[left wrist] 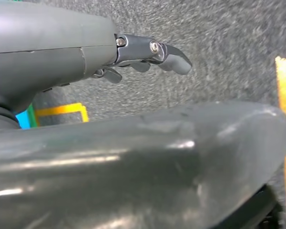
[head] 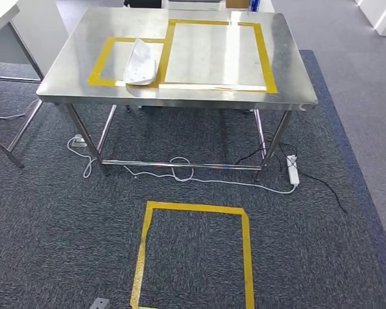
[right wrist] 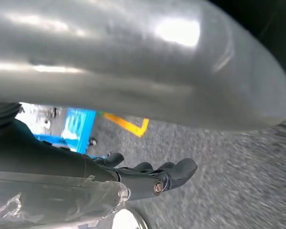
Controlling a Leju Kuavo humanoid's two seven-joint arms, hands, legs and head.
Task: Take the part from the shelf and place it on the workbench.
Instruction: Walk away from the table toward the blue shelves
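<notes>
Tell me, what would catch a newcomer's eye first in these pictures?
Probably the shiny steel workbench ahead, marked with yellow tape rectangles; a white part lies on the smaller, left-hand one. On the dark carpet in front sits another yellow tape square, with white cables trailing under the bench. In the wrist views, the left hand and right hand hang above the carpet, fingers extended and holding nothing.

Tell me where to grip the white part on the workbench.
Take the white part by its near edge, coming from the robot's side of the workbench. It lies flat by the front rim, inside the left yellow-taped square; fingers could slide under there, probably.
</notes>
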